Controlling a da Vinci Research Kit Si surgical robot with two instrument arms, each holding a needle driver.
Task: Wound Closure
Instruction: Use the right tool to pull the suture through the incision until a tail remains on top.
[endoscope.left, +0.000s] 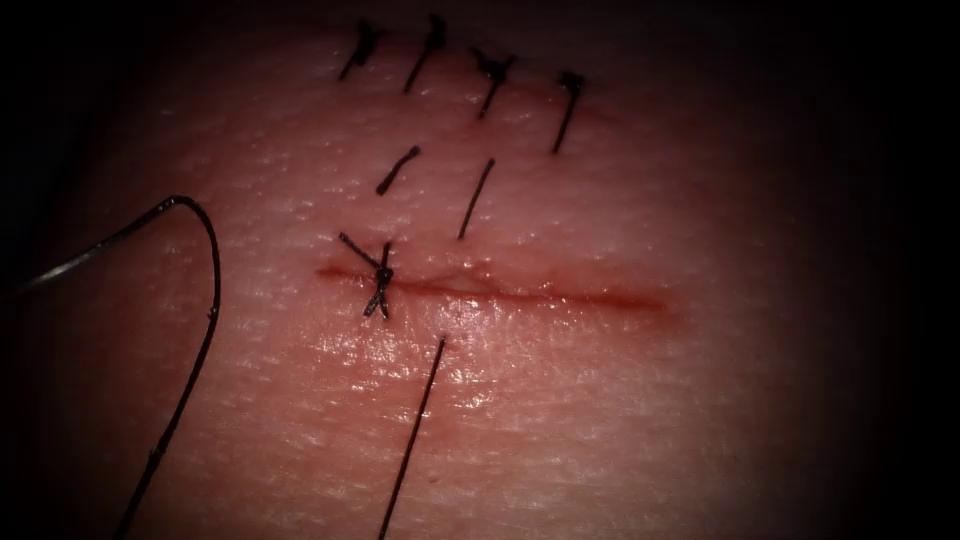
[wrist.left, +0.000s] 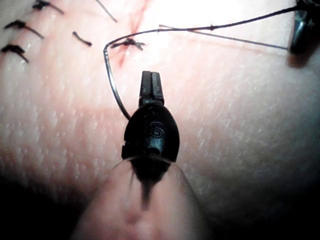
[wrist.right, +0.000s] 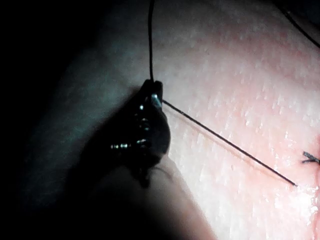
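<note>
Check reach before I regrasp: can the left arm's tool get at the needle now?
Probably yes. The left tool, jaws shut on nothing, sits beside the needle, which lies free on the tissue with nothing between them; the right tool holds thread.

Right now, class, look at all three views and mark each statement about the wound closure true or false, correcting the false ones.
1. The right tool grips the thread. True.
2. The left tool holds the needle. False: its jaws are shut on nothing, and the needle lies beside it.
3. One knotted stitch crosses the cut near its left end. True.
4. The needle is driven through the tissue at the cut. False: it lies on the surface, left of the cut.
</note>
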